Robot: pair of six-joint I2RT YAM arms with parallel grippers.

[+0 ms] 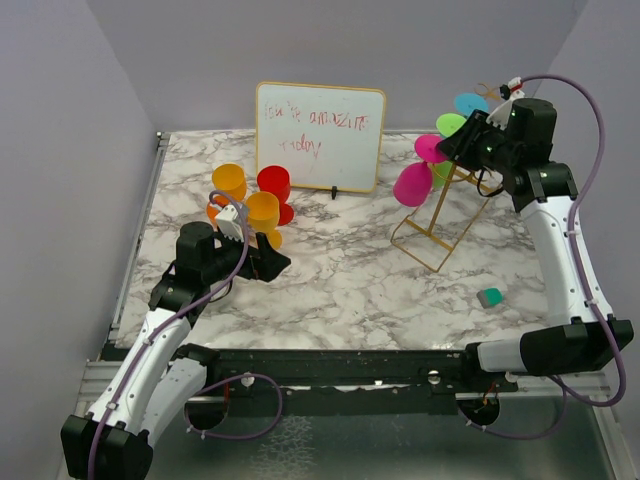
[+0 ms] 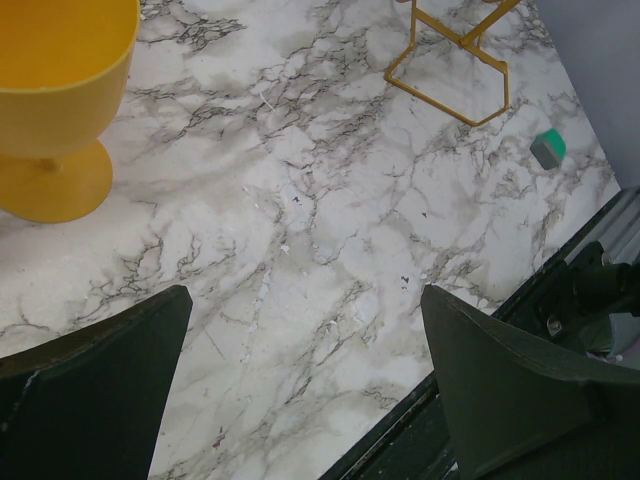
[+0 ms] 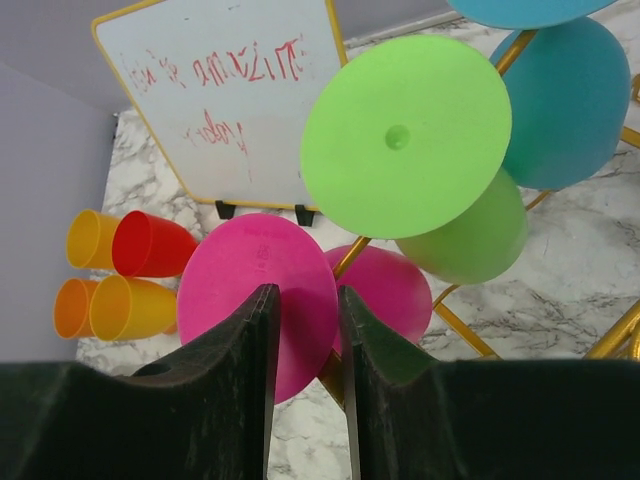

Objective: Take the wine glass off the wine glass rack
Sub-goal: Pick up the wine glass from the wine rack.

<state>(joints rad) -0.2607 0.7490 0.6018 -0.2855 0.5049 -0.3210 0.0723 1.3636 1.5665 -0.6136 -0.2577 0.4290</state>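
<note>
Right gripper point(image 3: 307, 300) is noted at far right, jaws narrowed to a slim gap in front of the foot of the pink wine glass point(image 3: 235, 280), which is hung lowest on the wine glass rack point(image 2: 430, 98); whether anything is pinched cannot be told. That glass is judged chosen because it can be slid off the rail end unobstructed. Left gripper point(image 2: 305, 290) is held fully spread and empty, low at near left, clear of the work.
</note>
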